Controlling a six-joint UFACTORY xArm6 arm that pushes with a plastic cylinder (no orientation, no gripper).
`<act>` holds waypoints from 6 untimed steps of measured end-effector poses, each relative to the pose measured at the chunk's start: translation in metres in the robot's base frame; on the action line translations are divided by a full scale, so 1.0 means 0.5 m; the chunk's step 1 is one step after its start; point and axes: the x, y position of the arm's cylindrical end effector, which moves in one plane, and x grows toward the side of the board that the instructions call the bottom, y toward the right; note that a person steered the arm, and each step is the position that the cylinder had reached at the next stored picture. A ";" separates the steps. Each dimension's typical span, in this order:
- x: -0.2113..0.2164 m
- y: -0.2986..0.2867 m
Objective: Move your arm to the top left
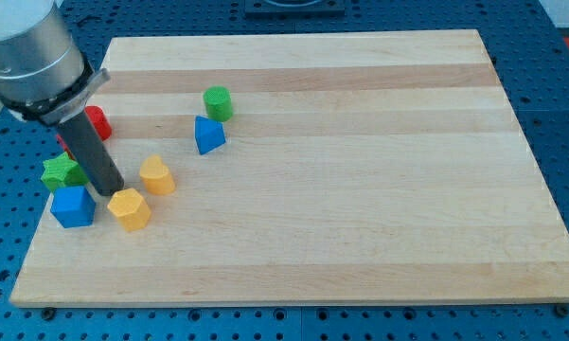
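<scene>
My dark rod comes down from the view's top left, and my tip point(112, 190) rests on the wooden board point(360, 189) near its left edge. The tip sits among a cluster of blocks: a green star block point(61, 171) just to its left, a blue cube point(73, 206) below left, a yellow hexagonal block point(130, 208) just below right, and a yellow heart-shaped block point(156, 175) to its right. A red block point(97, 122) is partly hidden behind the rod, above the tip.
A green cylinder point(218, 102) and a blue wedge-shaped block point(207, 134) sit further right, towards the board's upper middle. The board lies on a blue perforated table point(559, 95). The arm's grey body point(28, 47) fills the view's top left corner.
</scene>
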 end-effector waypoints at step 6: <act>-0.441 -0.155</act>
